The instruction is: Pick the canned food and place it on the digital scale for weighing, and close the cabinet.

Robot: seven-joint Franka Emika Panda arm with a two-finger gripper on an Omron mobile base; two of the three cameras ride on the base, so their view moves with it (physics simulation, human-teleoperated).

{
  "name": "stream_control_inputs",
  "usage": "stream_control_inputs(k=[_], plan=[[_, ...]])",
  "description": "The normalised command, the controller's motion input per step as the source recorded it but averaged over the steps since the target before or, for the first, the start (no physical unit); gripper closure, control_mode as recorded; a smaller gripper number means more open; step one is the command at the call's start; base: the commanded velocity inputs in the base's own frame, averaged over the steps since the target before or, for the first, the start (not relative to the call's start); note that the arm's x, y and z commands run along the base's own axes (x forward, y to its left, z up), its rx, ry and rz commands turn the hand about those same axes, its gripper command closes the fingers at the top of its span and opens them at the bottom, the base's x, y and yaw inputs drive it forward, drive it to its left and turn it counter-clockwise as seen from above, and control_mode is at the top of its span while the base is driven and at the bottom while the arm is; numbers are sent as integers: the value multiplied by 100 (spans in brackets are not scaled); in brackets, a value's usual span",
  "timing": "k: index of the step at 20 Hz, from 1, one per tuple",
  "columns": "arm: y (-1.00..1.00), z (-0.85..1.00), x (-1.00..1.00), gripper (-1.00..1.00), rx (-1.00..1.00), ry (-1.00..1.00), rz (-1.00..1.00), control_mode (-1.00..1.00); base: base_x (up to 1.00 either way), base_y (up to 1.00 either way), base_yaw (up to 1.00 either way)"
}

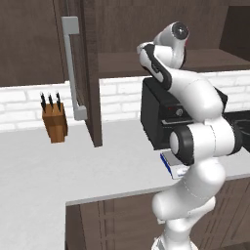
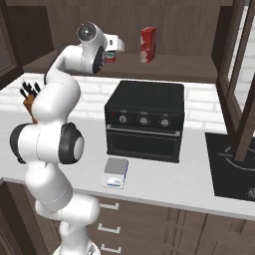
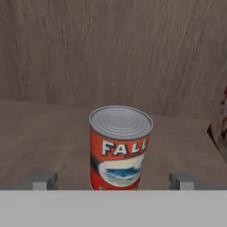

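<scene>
The pincer (image 3: 113,181) stands wide open with nothing held, its tips either side of the canned food (image 3: 120,148), low in the hand view, lined up for a grasp. The can sits upright on the cabinet (image 2: 174,67) shelf, upper left in the right base view. A red box (image 2: 148,44) stands apart, clear of the approach. The digital scale (image 2: 115,172) waits on the surface (image 2: 164,184) before the oven (image 2: 144,119).

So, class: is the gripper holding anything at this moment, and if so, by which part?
Nothing is held. The gripper is open, its fingertips standing clear on either side of the canned food upright on the cabinet shelf.
</scene>
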Motion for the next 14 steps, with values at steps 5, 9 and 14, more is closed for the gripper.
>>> stream_control_inputs(k=[5, 9, 14], plan=[[0, -3, 25, -100, 0, 3, 0, -100, 0, 0, 0], [0, -3, 29, -100, 0, 0, 0, -100, 0, 0, 0], [0, -7, 29, -100, 0, 0, 0, -100, 0, 0, 0]])
